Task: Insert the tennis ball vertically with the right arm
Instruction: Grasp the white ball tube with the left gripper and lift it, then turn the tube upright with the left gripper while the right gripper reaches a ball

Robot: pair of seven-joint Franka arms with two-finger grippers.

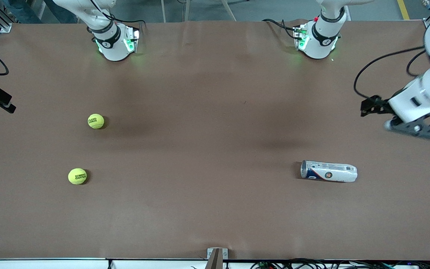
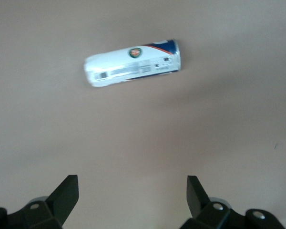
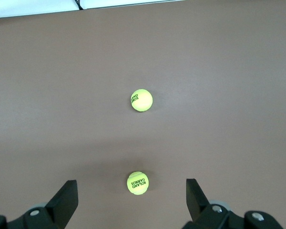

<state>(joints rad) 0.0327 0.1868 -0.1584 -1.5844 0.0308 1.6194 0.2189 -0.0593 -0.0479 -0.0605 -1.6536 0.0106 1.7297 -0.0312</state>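
From the front I see two yellow-green balls with black lettering at the right arm's end of the worktop (image 1: 215, 216): far ball (image 1: 96, 121), near ball (image 1: 77, 176). The can (image 1: 328, 171) lies on its side at the left arm's end.

Left wrist: left tool (image 2: 132, 200) wide over bare worktop, near the can.

Right wrist: right tool (image 3: 131, 200) wide above the balls.
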